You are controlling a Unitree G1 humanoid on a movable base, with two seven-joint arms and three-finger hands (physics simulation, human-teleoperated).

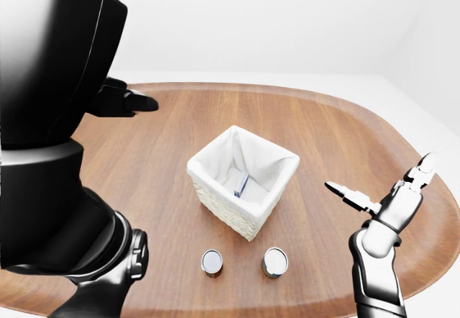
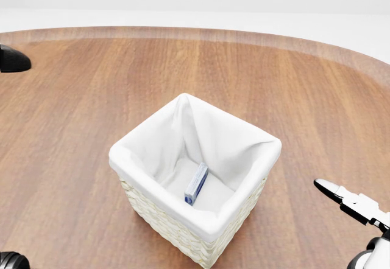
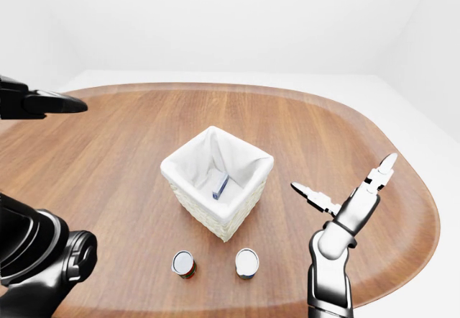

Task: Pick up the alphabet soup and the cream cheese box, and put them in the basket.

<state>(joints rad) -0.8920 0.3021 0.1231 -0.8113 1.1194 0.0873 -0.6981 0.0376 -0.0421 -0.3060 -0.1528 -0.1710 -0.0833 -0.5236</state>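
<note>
The basket (image 3: 217, 185) sits near the middle of the table (image 3: 302, 124), and the cream cheese box (image 2: 196, 183) stands on edge inside it, leaning against the liner. Two cans stand on the table toward the bottom edge of the right-eye view, just below the basket: one can (image 3: 185, 264) to the left, the other can (image 3: 246, 262) to the right, apart from each other. The right hand (image 3: 343, 188) hangs over the table's right side, the left hand (image 3: 39, 103) over its upper left edge.

A bare simulated test room: an oval wooden table (image 3: 144, 160) stands amid blank white walls (image 3: 230, 16).
</note>
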